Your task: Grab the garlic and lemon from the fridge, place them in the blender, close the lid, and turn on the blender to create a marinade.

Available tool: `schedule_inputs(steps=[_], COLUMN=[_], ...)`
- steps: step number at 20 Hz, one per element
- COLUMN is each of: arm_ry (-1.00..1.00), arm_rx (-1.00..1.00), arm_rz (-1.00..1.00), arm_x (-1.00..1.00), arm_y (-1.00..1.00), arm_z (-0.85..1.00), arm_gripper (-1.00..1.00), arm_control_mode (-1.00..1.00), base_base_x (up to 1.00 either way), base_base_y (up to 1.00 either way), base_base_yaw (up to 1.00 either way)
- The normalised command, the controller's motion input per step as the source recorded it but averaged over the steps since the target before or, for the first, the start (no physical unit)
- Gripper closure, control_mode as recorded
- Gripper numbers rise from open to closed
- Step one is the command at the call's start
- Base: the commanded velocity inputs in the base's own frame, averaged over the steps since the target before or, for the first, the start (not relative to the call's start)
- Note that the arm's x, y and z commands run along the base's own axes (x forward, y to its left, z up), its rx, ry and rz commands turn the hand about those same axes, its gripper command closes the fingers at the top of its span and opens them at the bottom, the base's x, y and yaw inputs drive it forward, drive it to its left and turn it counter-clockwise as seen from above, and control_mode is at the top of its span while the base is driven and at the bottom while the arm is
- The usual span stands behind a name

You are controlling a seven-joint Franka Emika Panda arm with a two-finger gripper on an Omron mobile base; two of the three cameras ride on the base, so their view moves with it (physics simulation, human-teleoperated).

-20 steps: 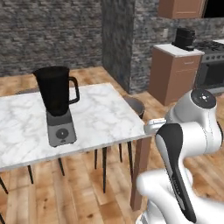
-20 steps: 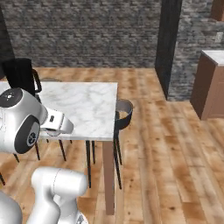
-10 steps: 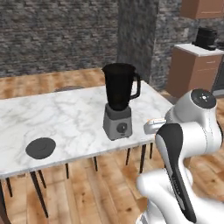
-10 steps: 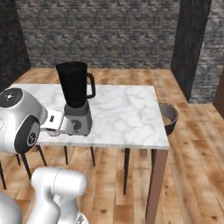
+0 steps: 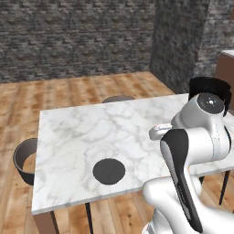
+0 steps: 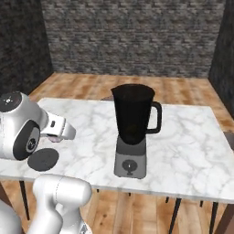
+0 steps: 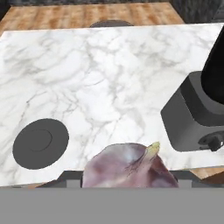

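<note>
**A:** Quick rundown, left to right. On the hand view, the lid (image 7: 40, 143) is seen lying flat on the marble table (image 7: 109, 74), off the jar. Right of that, the garlic (image 7: 129, 168) is pinched in the gripper (image 7: 127, 177); the jaws are closed in on the bulb, though the fingertips themselves are mostly hidden under it. Furthest right, the blender (image 7: 199, 111) is parked on the same table, knob facing the edge.

**B:** So the garlic is carried, not dropped in yet?

**A:** Looks that way. On the right base view the blender (image 6: 132, 130) is stood well apart from the hand, and its top is left open.

**B:** How should the drop be handled?

**A:** Probably the bulb should be lifted clear above the jar rim first, then centred over the mouth before anything is let go. The handle side is best avoided so nothing gets knocked. A low release would be kinder, so no bouncing out.

**B:** And the lemon?

**A:** Can't be made out anywhere here.
</note>
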Motion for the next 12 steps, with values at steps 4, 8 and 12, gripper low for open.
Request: schedule_inputs(steps=[4,8,12], arm_ry=[0.00,0.00,0.00], arm_rx=[0.00,0.00,0.00], arm_rz=[0.00,0.00,0.00], arm_x=[0.00,0.00,0.00], arm_y=[0.00,0.00,0.00], arm_z=[0.00,0.00,0.00], arm_gripper=[1.00,1.00,1.00], arm_control_mode=[1.00,1.00,1.00], base_base_x=[0.03,0.04,0.15], base_base_y=[0.00,0.00,0.00], base_base_yaw=[0.22,0.16,0.12])
